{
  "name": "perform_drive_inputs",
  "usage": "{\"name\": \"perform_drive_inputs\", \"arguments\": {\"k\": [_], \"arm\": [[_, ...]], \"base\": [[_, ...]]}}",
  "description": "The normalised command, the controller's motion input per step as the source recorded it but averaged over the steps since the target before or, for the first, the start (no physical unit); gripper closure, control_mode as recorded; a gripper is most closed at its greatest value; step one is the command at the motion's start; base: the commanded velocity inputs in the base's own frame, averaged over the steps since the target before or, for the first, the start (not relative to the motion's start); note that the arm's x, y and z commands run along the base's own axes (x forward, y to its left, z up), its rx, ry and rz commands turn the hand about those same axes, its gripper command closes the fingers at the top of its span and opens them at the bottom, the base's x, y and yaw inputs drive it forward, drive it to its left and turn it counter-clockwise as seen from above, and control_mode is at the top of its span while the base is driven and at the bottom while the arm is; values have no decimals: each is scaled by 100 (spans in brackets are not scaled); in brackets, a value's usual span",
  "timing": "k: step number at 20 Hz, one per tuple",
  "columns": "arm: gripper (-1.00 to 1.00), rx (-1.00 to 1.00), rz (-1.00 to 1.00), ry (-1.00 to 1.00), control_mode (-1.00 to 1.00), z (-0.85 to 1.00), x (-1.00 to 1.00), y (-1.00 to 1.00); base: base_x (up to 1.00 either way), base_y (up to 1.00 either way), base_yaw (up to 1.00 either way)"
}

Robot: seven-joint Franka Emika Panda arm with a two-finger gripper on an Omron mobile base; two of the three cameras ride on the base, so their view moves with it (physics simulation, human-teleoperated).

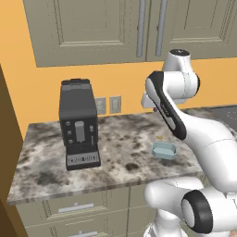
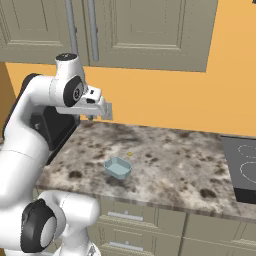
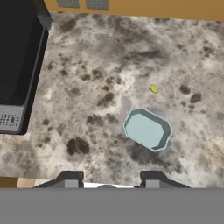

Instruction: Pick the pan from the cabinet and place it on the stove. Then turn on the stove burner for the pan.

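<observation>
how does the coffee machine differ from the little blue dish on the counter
The coffee machine is a tall, dark, boxy appliance standing upright; the blue dish is low, pale and shallow. The coffee machine stands toward the counter's left end near the wall outlets; the blue dish lies nearer the front edge, with a small yellow bit beside it. The coffee machine has a front panel of controls; the blue dish is a plain open tray. Both rest on the speckled stone counter.

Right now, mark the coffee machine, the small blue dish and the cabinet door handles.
coffee machine (image 1: 78,122): left base view, middle of its front face.
small blue dish (image 3: 147,129): hand view, its inner floor.
cabinet door handles (image 1: 141,28): left base view, left bar's shaft.
</observation>
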Motion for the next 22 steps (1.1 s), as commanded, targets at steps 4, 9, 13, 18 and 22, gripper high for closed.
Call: {"name": "perform_drive_inputs", "arguments": {"k": [4, 9, 13, 18, 22], "arm": [[-100, 0, 0, -4, -100, 0, -10, 0], [-100, 0, -12, -29, -100, 26, -15, 0], [-100, 0, -5, -36, -100, 64, 0, 0], [-100, 0, 0, -35, -100, 70, 0, 0], [-100, 0, 0, -34, -100, 60, 2, 1]], "base": [[0, 0, 0], [0, 0, 0], [0, 0, 0], [0, 0, 0], [0, 0, 0]]}}
